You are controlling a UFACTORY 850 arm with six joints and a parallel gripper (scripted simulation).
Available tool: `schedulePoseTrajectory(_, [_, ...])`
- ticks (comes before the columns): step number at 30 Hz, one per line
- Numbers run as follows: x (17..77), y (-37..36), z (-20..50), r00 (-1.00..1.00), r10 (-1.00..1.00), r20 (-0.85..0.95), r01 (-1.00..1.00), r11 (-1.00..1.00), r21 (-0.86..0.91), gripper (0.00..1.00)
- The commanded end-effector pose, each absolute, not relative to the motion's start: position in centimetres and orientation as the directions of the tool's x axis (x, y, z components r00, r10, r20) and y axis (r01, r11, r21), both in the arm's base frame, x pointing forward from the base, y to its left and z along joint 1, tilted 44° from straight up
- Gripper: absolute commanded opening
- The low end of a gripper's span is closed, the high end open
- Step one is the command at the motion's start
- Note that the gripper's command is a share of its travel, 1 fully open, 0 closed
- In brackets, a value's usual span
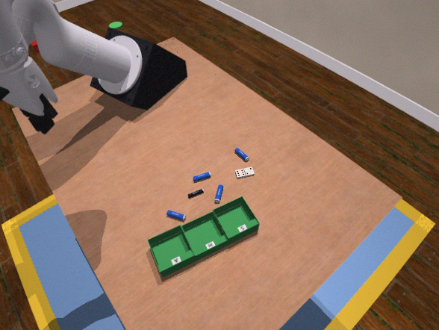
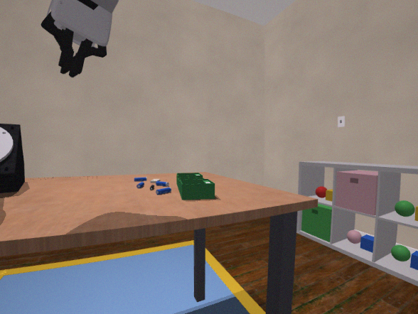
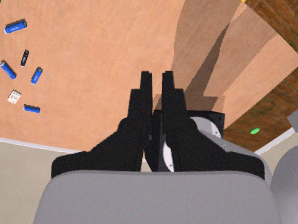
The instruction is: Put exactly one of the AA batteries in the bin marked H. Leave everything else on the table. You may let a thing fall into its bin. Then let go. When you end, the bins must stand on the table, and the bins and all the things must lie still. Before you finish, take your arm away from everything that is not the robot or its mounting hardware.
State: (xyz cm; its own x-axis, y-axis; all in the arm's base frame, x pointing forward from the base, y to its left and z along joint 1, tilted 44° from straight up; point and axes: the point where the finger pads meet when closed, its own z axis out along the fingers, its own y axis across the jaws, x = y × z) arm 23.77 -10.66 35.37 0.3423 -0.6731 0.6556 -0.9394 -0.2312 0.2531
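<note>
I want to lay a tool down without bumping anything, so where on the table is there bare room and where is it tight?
Bare wood runs between the arm's black base and the batteries, and from the green bins to the table's near edge. It is crowded just behind the bins, among four blue batteries, a black one and the domino.

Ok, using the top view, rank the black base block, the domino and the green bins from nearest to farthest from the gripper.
From the gripper, shut and holding nothing, at the table's far left:
1. Black base block, beside the arm at the back of the table.
2. Green bins, near the front edge.
3. Domino, right of the batteries, only slightly farther than the bins.
</note>
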Motion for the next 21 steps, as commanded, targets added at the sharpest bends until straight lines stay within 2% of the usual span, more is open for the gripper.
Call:
schedulePoseTrajectory(1, [24.9,-13.1,33.1,0.339,-0.673,0.657,-0.941,-0.231,0.248,0.07])
schedulePoseTrajectory(10, [25.3,-14.9,31.2,0.339,-0.673,0.657,-0.941,-0.231,0.248,0.07])
schedulePoseTrajectory(12, [26.5,-14.0,31.1,0.430,-0.644,0.633,-0.903,-0.306,0.302,0.07])
schedulePoseTrajectory(18, [27.5,-13.3,31.4,0.430,-0.644,0.633,-0.903,-0.306,0.302,0.07])
schedulePoseTrajectory(21, [29.7,-12.2,31.0,0.515,-0.606,0.606,-0.857,-0.376,0.353,0.07])
